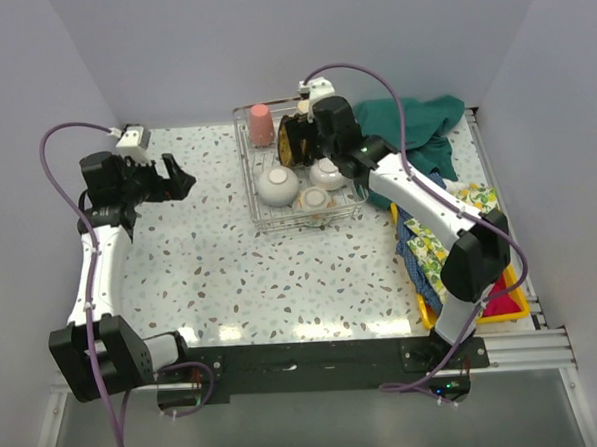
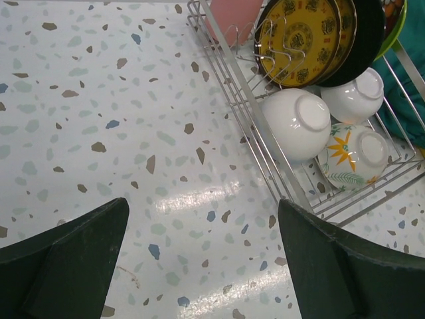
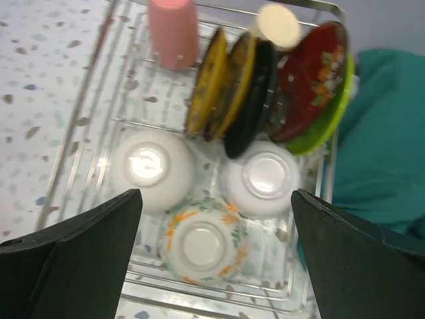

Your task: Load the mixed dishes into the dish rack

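Speckled terrazzo tabletop (image 1: 231,277) is spreading out under pale walls, and the dish rack (image 1: 248,176) is sitting at its far middle. The right gripper (image 3: 216,219) is hovering directly above the rack with its fingers spread wide and nothing between them. Below it, the rack is holding a row of plates standing on edge: two brown-gold plates (image 3: 216,83), a black plate (image 3: 252,100), a red floral plate (image 3: 312,73) and a lime-green plate (image 3: 329,116), each leaning against the next. A salmon-pink cup (image 3: 174,33) is standing upside down in the far left corner. Nearer the fingers, two white bowls (image 3: 151,169) are lying bottom up side by side, and a floral bowl (image 3: 199,246) is resting bottom up just in front of them.

The left gripper (image 2: 202,226) is hanging over bare table well to the left of the rack, its fingers also apart and empty, and its camera is catching the rack at the upper right. A teal cloth (image 1: 424,127) is lying bunched just right of the rack. A patterned cloth (image 1: 440,241) is draping over a yellow tray (image 1: 513,307) at the table's right edge.
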Controlling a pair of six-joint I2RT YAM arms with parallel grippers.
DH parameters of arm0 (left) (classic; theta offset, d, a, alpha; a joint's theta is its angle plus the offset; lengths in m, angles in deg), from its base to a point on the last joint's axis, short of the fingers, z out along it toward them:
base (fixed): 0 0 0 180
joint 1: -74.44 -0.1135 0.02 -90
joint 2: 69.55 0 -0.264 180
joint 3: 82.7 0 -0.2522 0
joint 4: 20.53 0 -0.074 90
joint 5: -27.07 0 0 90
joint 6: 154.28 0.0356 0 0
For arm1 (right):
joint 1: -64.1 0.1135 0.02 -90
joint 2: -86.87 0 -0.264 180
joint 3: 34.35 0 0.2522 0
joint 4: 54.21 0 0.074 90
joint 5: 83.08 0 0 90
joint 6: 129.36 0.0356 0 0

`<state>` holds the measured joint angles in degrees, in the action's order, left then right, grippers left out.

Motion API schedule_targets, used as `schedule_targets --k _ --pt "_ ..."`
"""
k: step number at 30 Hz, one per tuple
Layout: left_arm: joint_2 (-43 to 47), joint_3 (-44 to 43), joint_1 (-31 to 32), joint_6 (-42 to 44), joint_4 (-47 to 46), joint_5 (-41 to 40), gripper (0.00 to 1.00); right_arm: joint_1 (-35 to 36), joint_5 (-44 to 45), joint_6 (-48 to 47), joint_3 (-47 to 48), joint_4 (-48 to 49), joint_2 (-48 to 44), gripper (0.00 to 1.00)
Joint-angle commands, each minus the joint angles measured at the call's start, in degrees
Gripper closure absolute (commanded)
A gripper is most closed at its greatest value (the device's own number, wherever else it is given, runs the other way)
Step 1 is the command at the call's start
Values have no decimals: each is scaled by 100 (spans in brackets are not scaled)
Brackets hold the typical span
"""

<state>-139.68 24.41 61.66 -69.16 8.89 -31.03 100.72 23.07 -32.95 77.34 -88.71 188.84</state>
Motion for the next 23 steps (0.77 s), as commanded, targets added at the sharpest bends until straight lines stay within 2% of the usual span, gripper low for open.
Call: schedule_targets --k 1,5,7,12,18,23 --pt "-185 -28 161 260 -169 -228 0 -155 1212 -271 -30 -940 33 1" --pt "-422 25 258 251 -335 -307 0 -182 2269 -440 490 -2187 367 1" --pt "-536 -19 319 295 -379 -316 0 -217 2525 -439 299 -2225 254 1" --pt "-1011 -361 530 462 -274 -518 0 -340 3078 -887 -511 -1619 -370 2" --pt "-1407 -827 697 462 -335 -729 0 -603 2904 -1221 -924 -1610 -1223 2" --pt "-1626 -1249 864 954 -152 -983 0 -604 2403 -1520 -1206 -1443 -2031 1"
